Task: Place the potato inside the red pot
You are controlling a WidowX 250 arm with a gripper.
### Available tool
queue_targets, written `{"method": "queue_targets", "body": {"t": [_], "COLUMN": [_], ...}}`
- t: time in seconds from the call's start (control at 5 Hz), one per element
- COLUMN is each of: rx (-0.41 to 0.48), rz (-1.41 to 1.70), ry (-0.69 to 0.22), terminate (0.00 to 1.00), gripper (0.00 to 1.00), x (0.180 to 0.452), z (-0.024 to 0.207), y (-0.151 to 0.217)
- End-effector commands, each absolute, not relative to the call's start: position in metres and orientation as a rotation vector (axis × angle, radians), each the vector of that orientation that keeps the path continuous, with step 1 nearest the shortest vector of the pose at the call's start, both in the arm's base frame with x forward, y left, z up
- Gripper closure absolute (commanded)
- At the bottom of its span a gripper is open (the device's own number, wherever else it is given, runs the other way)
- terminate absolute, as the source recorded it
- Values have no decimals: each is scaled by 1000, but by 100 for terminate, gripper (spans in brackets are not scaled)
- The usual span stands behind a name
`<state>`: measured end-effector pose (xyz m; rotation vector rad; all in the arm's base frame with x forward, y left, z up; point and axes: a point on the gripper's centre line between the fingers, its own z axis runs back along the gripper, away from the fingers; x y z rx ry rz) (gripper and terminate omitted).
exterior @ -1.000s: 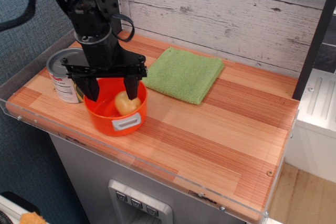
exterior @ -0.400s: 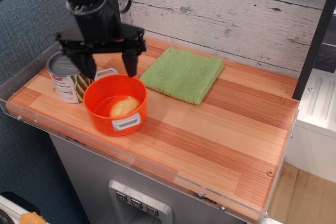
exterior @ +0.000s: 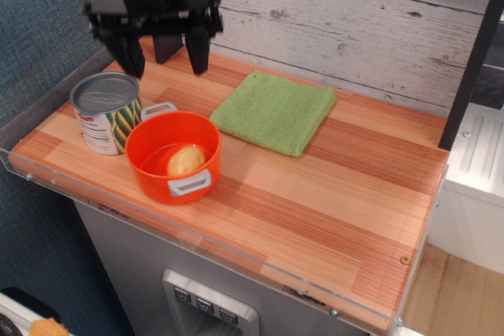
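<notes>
The gripper (exterior: 163, 49) has let go and climbed away. A second ago its fingers were down inside the red pot (exterior: 173, 156) on either side of the potato (exterior: 186, 160); a moment later it hung just over the rim, and now it is high above the far left of the worktop (exterior: 315, 194), jaws spread wide and holding nothing. The potato lies on the floor of the red pot, toward its near side, no longer propped between the fingers as it was, so it has settled a little lower and flatter since release.

The pot itself sits where it did, near the left end of the worktop, just to the right of the tin can (exterior: 105, 112) and about touching it, one grey handle (exterior: 189, 185) facing near and the other (exterior: 159, 108) facing far. The green cloth (exterior: 273, 111) lies to the far right of it, apart.

By my reading the placing is finished: the potato is inside and free, and the arm only needs to clear off
</notes>
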<state>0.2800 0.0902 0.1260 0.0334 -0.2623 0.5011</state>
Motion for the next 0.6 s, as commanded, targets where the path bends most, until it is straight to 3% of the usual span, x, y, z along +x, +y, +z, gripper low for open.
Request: {"method": "queue_targets", "body": {"t": [0.0, 0.2, 0.4], "rx": [150, 150, 150], "rz": [571, 571, 571], "ry": [-244, -244, -244], "terminate": [0, 0, 100], "gripper": [0, 0, 0], "x": [282, 282, 282], "z": [164, 164, 164], "y": [118, 118, 118]}}
